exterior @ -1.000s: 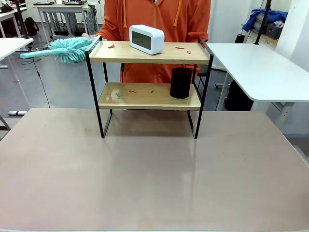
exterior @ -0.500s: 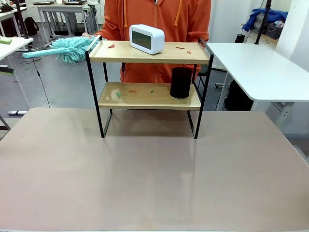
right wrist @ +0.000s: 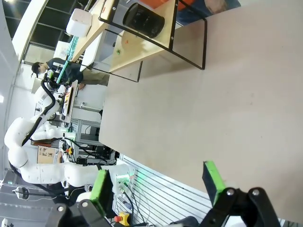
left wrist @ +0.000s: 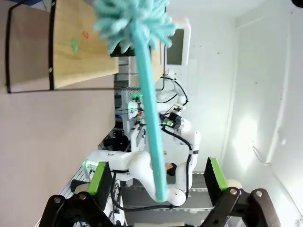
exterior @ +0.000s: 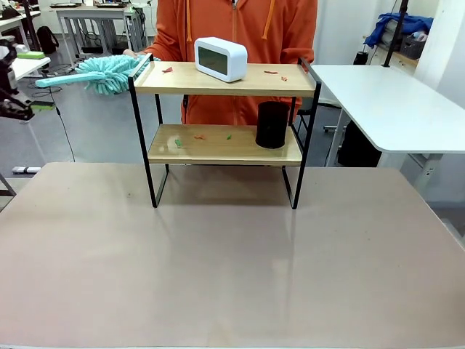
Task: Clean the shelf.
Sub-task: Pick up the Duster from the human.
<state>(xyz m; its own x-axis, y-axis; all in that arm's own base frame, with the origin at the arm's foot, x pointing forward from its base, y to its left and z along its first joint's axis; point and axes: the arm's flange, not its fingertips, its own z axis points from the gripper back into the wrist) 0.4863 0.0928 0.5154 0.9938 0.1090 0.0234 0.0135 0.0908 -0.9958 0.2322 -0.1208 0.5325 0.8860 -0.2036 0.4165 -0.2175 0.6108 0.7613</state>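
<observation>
Left wrist view, nearest first: left gripper (left wrist: 156,163) spread wide, with its green pads on either side of the handle tip of the teal duster (left wrist: 142,71) and not touching it. Only the last stretch of the handle lies between them. Risk 1: closing here would catch a short length of a long stick, so the fluffy head may sag or roll in the pinch once it bears the weight. Right gripper (right wrist: 156,184) is likewise spread, holds nothing and hangs over the bare beige table (exterior: 218,276); no hazard there as it stands. Farther off, the shelf (exterior: 225,89) stands on the far middle of the table, in front of a person in orange. The duster head lies just beside the shelf's left rail at top-board height, perhaps touching it, and the person's hand (exterior: 131,53) is at that end. Risk 2: a pull while that hand grips could hook the head on the rail and drag or tip the light rack. Risk 3: a white clock (exterior: 221,58) sits on the top board and a black cup (exterior: 273,124) on the lower one, and a wide sweep could shove either off. Risk 4: the red scraps (exterior: 270,71) up top and the green and red bits (exterior: 178,143) below would likely scatter onto the table rather than be gathered.
</observation>
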